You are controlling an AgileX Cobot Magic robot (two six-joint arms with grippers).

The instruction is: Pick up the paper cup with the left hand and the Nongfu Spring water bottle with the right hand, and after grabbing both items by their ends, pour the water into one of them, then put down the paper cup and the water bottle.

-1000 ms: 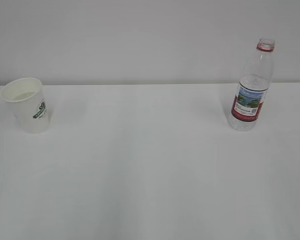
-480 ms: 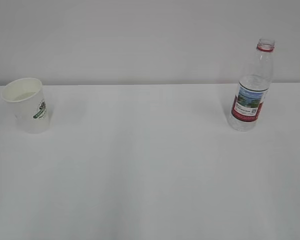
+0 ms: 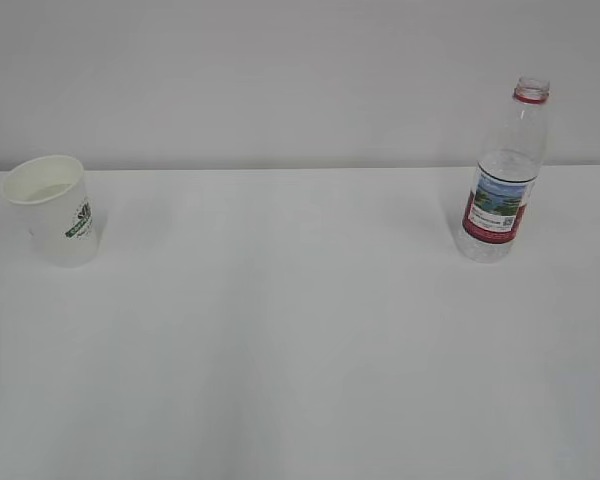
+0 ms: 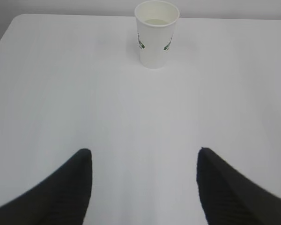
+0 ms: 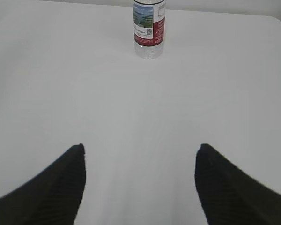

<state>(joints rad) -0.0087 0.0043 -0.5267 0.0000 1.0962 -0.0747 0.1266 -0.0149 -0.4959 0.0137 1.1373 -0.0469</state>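
Paper cup (image 3: 52,208) left, water bottle (image 3: 502,172) right

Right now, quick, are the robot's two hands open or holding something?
Left hand: open, holding nothing.
Right hand: open, holding nothing.

bottle (image 5: 149,29) top cropped, label text illegible

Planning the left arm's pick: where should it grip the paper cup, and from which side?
Grip the paper cup across its lower side wall, approaching level from the front. It stands upright with its mouth open and seems to hold liquid, so avoid the rim and any tilt.
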